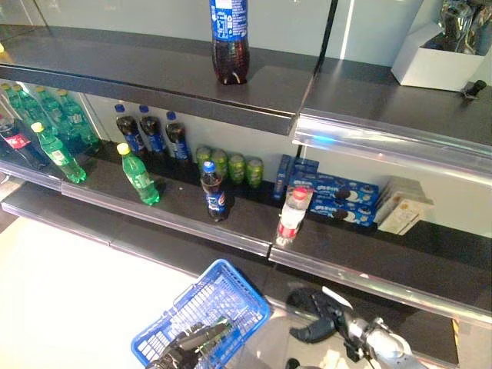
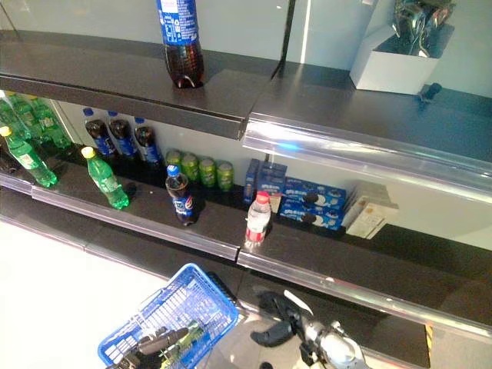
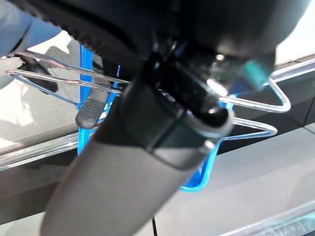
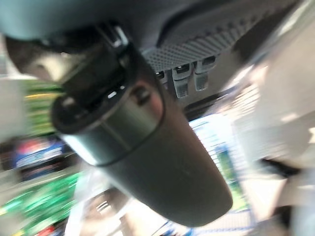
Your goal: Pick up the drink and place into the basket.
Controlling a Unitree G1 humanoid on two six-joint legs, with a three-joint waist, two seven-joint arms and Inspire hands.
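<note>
left robot hand [image 1: 188, 347] clasps blue basket [image 1: 223, 296] handles | right robot hand [image 1: 319, 319] low, fingers relaxed apart (holding nothing) | cola bottle [image 1: 213, 192] upright at shelf [image 1: 184, 219] front edge

Your two head cameras looked down from above at the shelves [image 1: 192, 219] and shared nearly the same scene, with the blue basket [image 1: 201, 311] at the bottom edge of both. Your left wrist camera sat very close behind its own hand [image 3: 147, 123], facing the basket's wire handles. Your right wrist camera looked past its thumb [image 4: 142, 152] at blurred shelf goods.
</note>
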